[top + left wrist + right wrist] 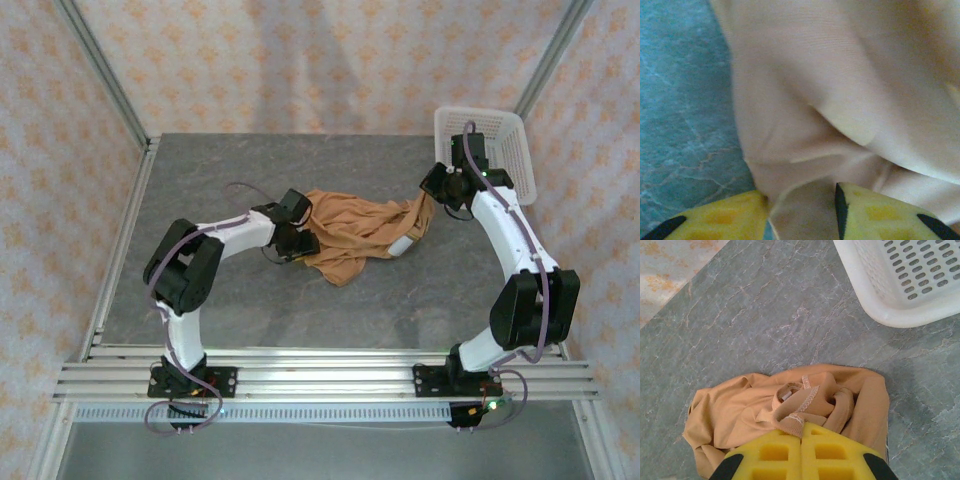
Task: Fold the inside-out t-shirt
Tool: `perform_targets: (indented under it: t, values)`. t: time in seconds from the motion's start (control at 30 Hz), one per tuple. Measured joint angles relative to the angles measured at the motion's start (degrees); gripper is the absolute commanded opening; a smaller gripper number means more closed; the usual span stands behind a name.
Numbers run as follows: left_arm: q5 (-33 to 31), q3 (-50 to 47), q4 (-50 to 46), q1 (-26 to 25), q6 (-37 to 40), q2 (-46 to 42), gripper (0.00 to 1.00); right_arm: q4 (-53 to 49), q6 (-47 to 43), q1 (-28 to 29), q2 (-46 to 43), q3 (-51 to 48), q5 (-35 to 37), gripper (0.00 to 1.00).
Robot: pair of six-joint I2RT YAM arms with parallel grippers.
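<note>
nearest in the right wrist view, the right gripper (801, 429) has its yellow fingers pressed flat together. a stitched edge of the inside-out t-shirt (740, 407) is nipped at their tips, close to the neck band and the small white label (786, 396). that is a thin bite on a hem: if the arm pulls up or away sharply, the edge could slide out and the cloth fall in a heap.

in the left wrist view the left gripper (801, 194) stands part-way apart with a fold of cloth filling the gap. whether it is pinching that fold or merely sitting astride it i cannot tell. if it is loose, a stretch between the two arms would draw the shirt out of it, and only one side would travel.

from above, the shirt lies crumpled in the middle of the table (250, 170), with one gripper at either end of it, and it is bunched and twisted at the right end. the layers look tangled, so either gripper may be holding more than one, and spreading could give a rope, not a flat sheet. low fingers might also scrape the table top.

farther off, the white basket (478, 113) sits at the far right corner, just behind the right wrist. a wide swing backward could knock it.
</note>
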Motion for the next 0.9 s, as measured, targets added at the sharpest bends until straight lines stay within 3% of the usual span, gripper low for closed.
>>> perform_targets:
  t: [0.1,0.23,0.33,0.43,0.5,0.63,0.9]
  values:
    - [0.1,0.0,0.5,0.2,-0.9,0.3,0.0,0.0,0.0,0.0,0.0,0.0,-0.2,0.0]
    - [-1.1,1.2,-1.3,0.6,-0.3,0.2,0.0,0.0,0.0,0.0,0.0,0.2,-0.5,0.0]
    - [-1.4,6.6,-7.9,2.1,2.1,-0.5,0.0,-2.0,-0.3,-0.3,0.0,2.9,-0.6,0.0]
    - [-2.2,16.6,-15.6,8.3,5.8,-4.8,0.0,-4.7,-0.7,-2.8,-0.5,9.6,-1.0,0.0]
    - [-3.1,25.0,-18.9,15.0,7.6,-10.1,0.0,-5.7,-0.7,-5.9,-2.3,13.8,-1.2,0.0]
    - [-4.8,36.1,-20.7,25.5,8.9,-22.5,0.0,-6.6,0.4,-9.1,-8.6,18.4,-2.4,0.0]
    - [-5.1,37.8,-22.7,24.7,9.1,-37.7,0.0,-5.7,5.2,-8.4,-17.9,19.7,-11.5,0.0]
